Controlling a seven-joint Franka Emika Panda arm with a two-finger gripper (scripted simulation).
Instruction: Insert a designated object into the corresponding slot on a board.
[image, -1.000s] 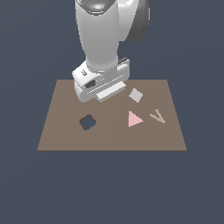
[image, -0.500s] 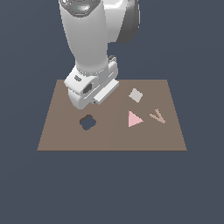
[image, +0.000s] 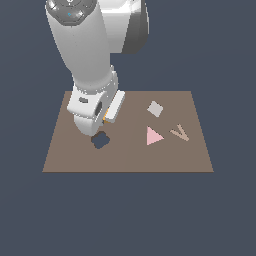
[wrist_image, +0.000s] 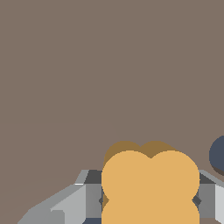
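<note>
Sliding toward the dark clover-shaped cutout (image: 101, 140), the gripper (wrist_image: 151, 199) is clamping the flat orange lobed piece (wrist_image: 150, 186), seemingly nearing alignment on the brown rectangular board (image: 165, 155).

light is even and soft, no glare. my arm (image: 92, 60) is brightest on its top. the board (image: 125, 155) looks flat, almost shadowless; edges are sharp, no blur.

The white arm descends from the upper left of the exterior frame, leaning down toward left of centre, wrist low. Its gripper (wrist_image: 151, 199) sits at the bottom of the wrist frame, grey fingers (wrist_image: 92, 197) clamped on the orange piece (wrist_image: 151, 183).
</note>
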